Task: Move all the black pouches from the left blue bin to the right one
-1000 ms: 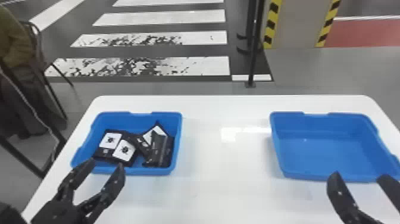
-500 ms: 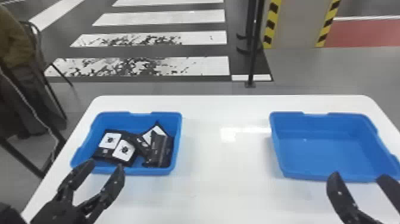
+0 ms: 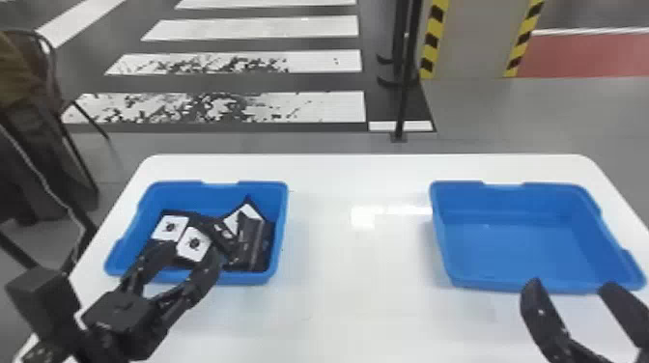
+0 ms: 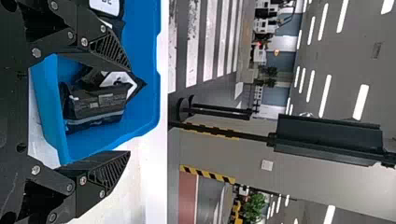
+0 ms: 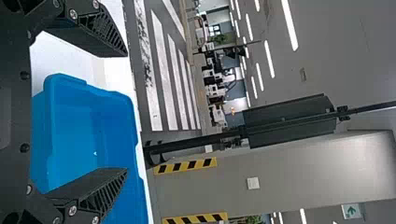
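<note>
The left gripper [image 3: 192, 250] has moved forward and toward the robot's right, from the near side of the left blue bin [image 3: 246, 277] to above its near part. The black pouches [image 3: 251, 239] lie in a loose, overlapping heap inside, arranged as before; two white labels face up. This looks like the approach to a first pick, with the transfer still to come. The right gripper [image 3: 571, 283] is almost where it was, by the near edge of the right blue bin [image 3: 512, 246]. Every pouch in view is in the left bin.

The head view sets both bins well apart on a white table [image 3: 357, 299], yet leaves the left gripper's height hard to judge. The left wrist view adds a close look: its fingers stand wide apart with nothing clamped, and between them, farther off, a dark pouch with a grey printed panel rests against another with a white label. The right wrist view looks into the right bin past that gripper's own parted fingers — nothing is held there either.
</note>
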Available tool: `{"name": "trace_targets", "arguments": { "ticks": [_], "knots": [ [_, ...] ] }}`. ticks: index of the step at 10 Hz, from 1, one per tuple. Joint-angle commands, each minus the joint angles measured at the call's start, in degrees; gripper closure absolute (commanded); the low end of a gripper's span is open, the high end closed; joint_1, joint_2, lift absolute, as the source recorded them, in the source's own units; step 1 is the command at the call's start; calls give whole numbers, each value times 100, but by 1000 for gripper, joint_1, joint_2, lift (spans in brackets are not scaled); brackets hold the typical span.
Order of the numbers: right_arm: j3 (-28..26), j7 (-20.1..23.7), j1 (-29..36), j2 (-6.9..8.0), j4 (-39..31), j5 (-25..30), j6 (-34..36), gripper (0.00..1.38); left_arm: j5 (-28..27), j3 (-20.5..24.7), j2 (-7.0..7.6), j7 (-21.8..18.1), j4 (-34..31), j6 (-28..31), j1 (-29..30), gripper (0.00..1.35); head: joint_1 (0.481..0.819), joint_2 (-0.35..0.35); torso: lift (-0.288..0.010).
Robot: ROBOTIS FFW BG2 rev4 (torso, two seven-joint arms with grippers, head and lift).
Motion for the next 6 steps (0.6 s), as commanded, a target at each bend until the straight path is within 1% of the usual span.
{"name": "trace_targets", "arguments": {
  "ticks": [1, 2, 3, 4, 5, 6],
  "knots": [
    [7, 7, -19, 0, 22, -12, 0, 154, -113, 31, 30, 13, 0, 833, -526, 440, 695, 51, -140],
    [7, 7, -33, 0, 22, -12, 0, 154, -273, 54, 21, 84, 14, 1438, -835, 440, 695, 47, -140],
    [7, 7, -47, 0, 50, -35, 0, 154, -376, 54, 39, 110, 197, 2183, -1257, 440, 695, 56, -140],
    [7, 7, -61, 0, 78, -47, 0, 154, -445, -38, 136, 92, 534, 2703, -1721, 440, 695, 64, -140],
    [7, 7, -75, 0, 92, -58, 0, 154, -376, -255, 294, 84, 843, 3153, -2101, 435, 695, 67, -140],
    [7, 7, -75, 0, 92, -70, 0, 154, -227, -392, 399, 75, 1209, 3378, -2424, 440, 695, 58, -140]
  ]
}}
